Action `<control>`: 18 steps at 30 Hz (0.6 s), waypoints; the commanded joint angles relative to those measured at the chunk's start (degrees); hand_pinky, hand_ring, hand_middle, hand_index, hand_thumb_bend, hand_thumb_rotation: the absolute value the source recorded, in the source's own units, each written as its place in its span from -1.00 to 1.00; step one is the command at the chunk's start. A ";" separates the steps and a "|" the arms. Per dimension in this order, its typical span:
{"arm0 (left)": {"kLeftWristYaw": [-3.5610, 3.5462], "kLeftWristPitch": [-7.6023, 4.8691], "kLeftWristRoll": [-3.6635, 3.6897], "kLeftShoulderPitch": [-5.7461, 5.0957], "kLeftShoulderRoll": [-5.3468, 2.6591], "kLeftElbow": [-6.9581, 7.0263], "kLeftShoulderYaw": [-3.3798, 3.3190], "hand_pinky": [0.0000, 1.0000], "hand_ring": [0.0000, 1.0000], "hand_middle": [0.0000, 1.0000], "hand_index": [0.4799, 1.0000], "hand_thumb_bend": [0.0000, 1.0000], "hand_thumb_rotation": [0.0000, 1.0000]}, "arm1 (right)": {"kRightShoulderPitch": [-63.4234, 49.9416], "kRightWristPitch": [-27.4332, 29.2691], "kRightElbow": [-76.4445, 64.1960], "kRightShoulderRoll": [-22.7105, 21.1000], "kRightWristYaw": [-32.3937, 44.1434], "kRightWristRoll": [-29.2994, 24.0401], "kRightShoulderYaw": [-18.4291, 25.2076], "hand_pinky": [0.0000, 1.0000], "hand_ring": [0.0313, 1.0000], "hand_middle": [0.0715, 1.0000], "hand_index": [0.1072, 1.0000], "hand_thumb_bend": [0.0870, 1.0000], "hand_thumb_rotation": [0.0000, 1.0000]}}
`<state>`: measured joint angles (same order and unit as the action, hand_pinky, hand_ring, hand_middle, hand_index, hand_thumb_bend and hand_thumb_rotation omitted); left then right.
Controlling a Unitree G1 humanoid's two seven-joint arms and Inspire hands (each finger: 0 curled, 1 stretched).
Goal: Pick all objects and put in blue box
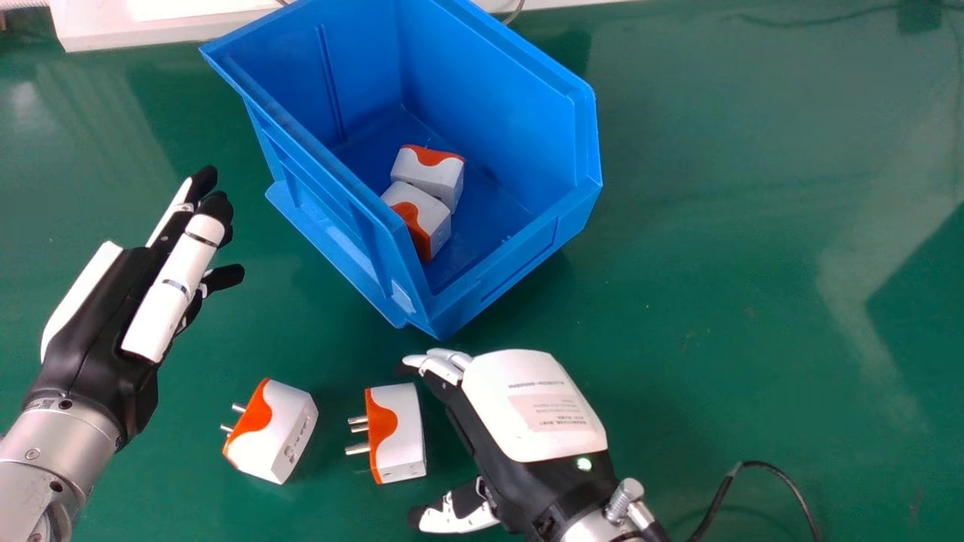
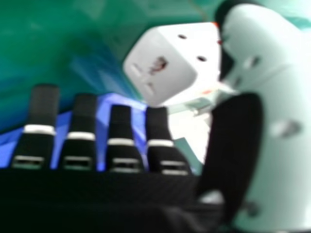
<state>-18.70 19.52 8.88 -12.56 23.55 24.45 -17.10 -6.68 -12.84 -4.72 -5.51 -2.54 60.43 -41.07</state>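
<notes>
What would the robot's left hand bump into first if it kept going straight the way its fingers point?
Most likely the side wall of the blue box. The left hand points towards it, but its height is unclear, so it might pass above the rim.

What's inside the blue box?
Two plugs sit together inside the blue box. Its left wall hides part of the nearer plug and some floor.

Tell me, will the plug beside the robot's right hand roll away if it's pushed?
The plug probably won't roll: its sides look flat. It looks like hard plastic, so it likely won't squish. Its metal pins stick out from the orange side, so they might snag.
</notes>
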 commanded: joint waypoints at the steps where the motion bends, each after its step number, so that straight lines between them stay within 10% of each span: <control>1: 0.20 0.03 -0.40 0.65 0.72 1.59 0.17 0.80 0.96 1.00 1.00 -0.15 1.00 | 0.32 -0.49 -0.36 3.96 -1.33 0.14 -2.12 0.28 0.53 0.65 0.54 0.04 -0.74; 18: 0.59 0.03 -1.09 0.99 0.17 1.81 1.02 0.79 0.96 1.00 1.00 -0.14 1.00 | 3.90 -4.34 2.29 5.35 -1.21 0.58 -4.37 0.27 0.53 0.64 0.55 0.04 -0.75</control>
<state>-18.54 19.54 7.90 -12.09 23.52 24.46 -16.10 -2.84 -16.98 -1.65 -3.94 -3.01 60.52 -43.33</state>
